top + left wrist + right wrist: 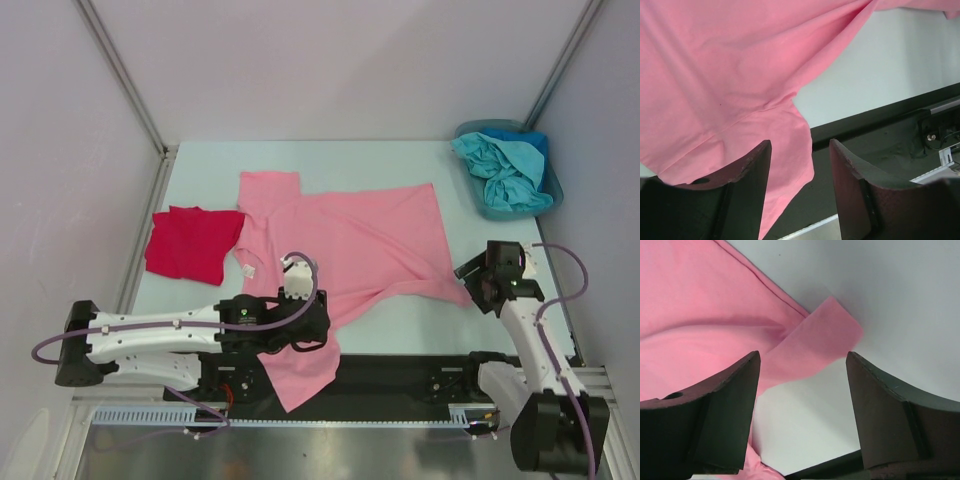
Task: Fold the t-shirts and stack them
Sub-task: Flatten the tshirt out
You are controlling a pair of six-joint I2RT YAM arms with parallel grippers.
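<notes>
A light pink t-shirt [340, 235] lies spread and rumpled across the table middle, one part hanging over the front edge. It also shows in the left wrist view [715, 75] and the right wrist view [700, 315]. A folded bright red t-shirt [192, 243] lies at the left. Teal and blue t-shirts [505, 168] are bunched in a bin. My left gripper [312, 335] [800, 150] is open above the pink shirt's hanging part, holding nothing. My right gripper [470, 272] [802, 360] is open just above the pink shirt's front hem corner, holding nothing.
A teal bin [548, 195] stands at the back right corner. A black rail [400, 375] runs along the table's front edge between the arm bases. Grey walls close in the left, back and right sides.
</notes>
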